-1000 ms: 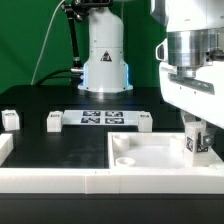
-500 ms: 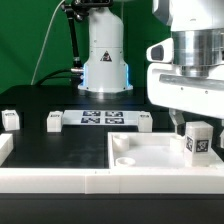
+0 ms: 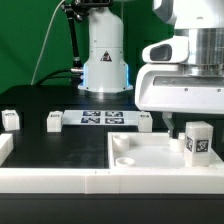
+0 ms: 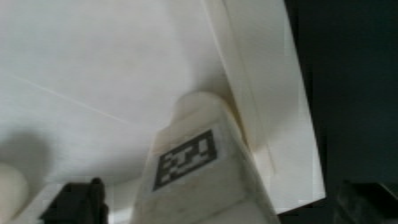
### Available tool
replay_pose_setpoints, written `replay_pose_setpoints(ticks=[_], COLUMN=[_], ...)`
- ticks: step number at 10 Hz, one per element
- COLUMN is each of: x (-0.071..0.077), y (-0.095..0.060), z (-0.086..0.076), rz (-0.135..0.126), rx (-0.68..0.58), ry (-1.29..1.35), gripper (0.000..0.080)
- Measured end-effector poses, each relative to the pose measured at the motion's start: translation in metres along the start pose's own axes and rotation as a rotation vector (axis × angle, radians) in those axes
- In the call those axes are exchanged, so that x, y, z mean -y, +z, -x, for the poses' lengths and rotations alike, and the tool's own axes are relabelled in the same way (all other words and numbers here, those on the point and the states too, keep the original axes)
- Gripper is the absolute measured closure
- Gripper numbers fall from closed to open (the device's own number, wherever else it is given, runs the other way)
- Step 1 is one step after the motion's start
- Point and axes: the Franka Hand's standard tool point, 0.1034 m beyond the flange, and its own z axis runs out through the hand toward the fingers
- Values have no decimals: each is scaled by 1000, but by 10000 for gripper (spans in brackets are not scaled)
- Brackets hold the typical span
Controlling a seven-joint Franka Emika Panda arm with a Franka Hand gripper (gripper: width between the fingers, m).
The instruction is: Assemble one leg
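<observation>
A leg (image 3: 198,140), a small white cuboid peg with a black-and-white tag, stands upright on the large white square plate (image 3: 150,152) near its corner at the exterior view's right. My gripper (image 3: 188,118) hangs just above and to the left of the leg, open and empty. In the wrist view the leg (image 4: 192,160) stands between my two dark fingertips (image 4: 79,203), with a gap on each side. The plate's raised edge (image 4: 267,90) runs beside the leg.
Three more legs stand on the black table: one at the far left (image 3: 10,119), one (image 3: 54,121) and one (image 3: 145,121) at the two ends of the marker board (image 3: 100,118). The robot's base (image 3: 104,55) stands behind. A white rim (image 3: 50,178) runs along the front.
My gripper has let go of the leg and risen and moved to the exterior view's left. The leg stays upright on the plate at the same spot.
</observation>
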Motion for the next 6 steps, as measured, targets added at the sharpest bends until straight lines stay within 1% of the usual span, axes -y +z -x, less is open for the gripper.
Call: replay_pose_setpoints(ticks=[3, 4, 5, 6], x=[-3, -3, -3, -3], y=[0, 0, 0, 0], z=[-1, -1, -1, -1], rz=[2, 1, 1, 1], rx=[-1, -1, -1, -1], ry=[-206, -190, -179, -149], gripper=[150, 150, 271, 453])
